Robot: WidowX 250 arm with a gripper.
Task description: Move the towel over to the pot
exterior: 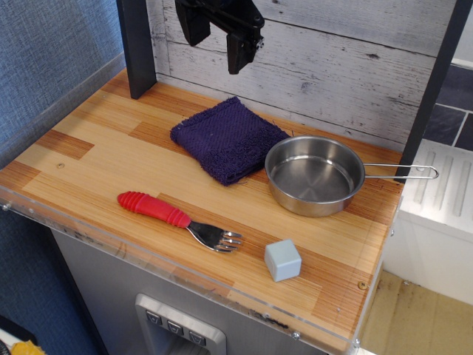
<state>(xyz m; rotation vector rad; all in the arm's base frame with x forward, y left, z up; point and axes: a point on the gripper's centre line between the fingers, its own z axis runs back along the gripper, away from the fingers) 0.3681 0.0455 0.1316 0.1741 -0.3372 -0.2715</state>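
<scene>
The towel (230, 140) lies flat on the counter (96, 163) with its right edge just touching the pot (315, 175), which looks like the finished placement, so the claw (217, 37) hangs high above it, fingers spread and gripping nothing.

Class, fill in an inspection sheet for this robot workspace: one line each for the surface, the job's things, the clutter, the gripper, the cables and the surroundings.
Surface: wooden tabletop with a clear plastic front edge.
Job's things: purple towel lies flat, its right corner meeting the rim of the steel pot; the pot is empty, handle pointing right.
Clutter: red-handled fork near the front; grey cube to its right, apart from it.
Gripper: gripper hangs above the towel, jaws apart, holding nothing.
Cables: nothing seen.
Surroundings: whitewashed plank wall behind, blue wall on the left, dark posts at both back corners.
</scene>
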